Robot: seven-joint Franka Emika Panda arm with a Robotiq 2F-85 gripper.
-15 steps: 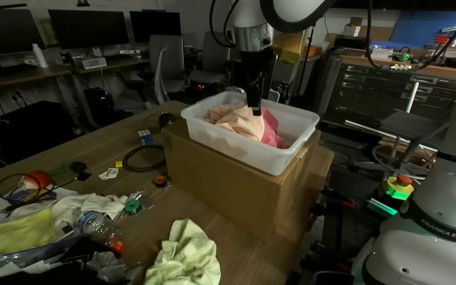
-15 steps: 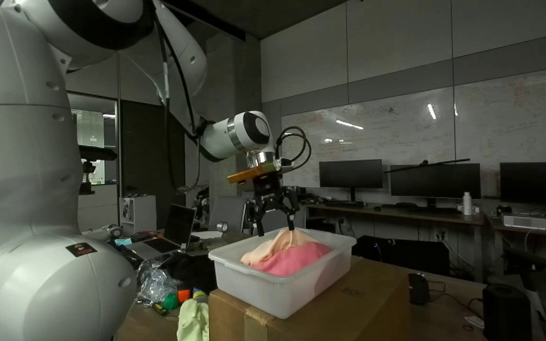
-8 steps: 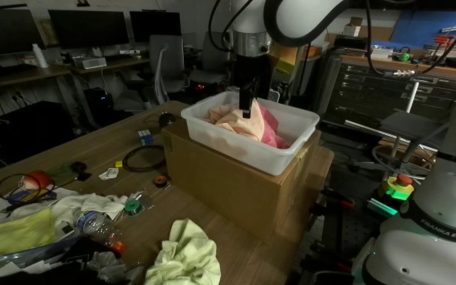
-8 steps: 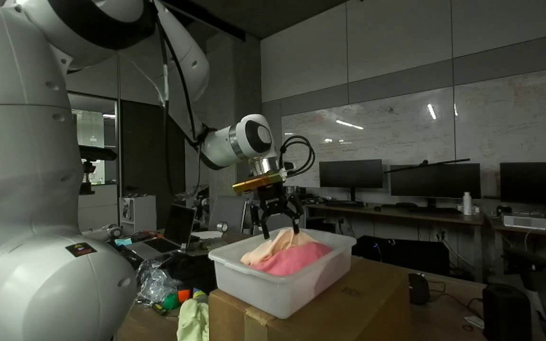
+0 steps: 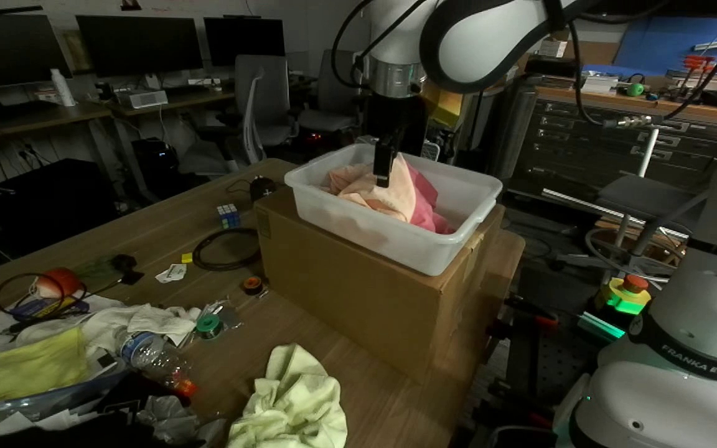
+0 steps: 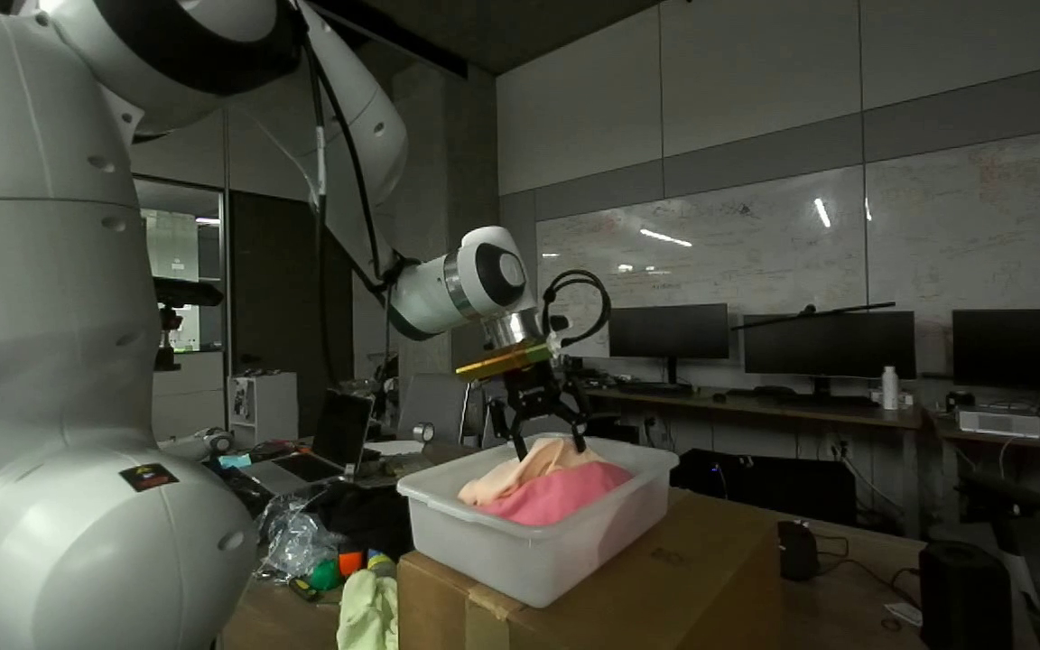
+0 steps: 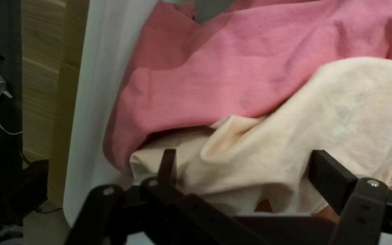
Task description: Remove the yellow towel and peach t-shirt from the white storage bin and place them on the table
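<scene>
The white storage bin (image 5: 365, 218) stands on a cardboard box; it also shows in an exterior view (image 6: 520, 555). In it, the crumpled peach t-shirt (image 5: 352, 183) lies against a pink cloth (image 5: 424, 199); both show in the wrist view, the t-shirt (image 7: 349, 98) and the pink cloth (image 7: 216, 75). A pale yellow towel (image 5: 296, 404) lies crumpled on the table (image 5: 358, 367). My gripper (image 6: 551, 449) is open over the t-shirt, its fingers (image 7: 328, 173) wide apart with peach fabric between them in the wrist view (image 7: 243, 154). I cannot tell whether the fingertips touch the fabric.
The cardboard box (image 5: 346, 292) raises the bin above the table. A yellow cloth (image 5: 28, 367), a plastic bottle (image 5: 150, 354), tape and cables clutter the table. A Rubik's cube (image 5: 228, 216) lies beside the box. A laptop (image 6: 339, 433) stands behind the bin.
My gripper has moved lower toward the t-shirt and sideways, leftward in an exterior view and rightward in an exterior view. It stays open. The cloths and bin have not visibly moved.
</scene>
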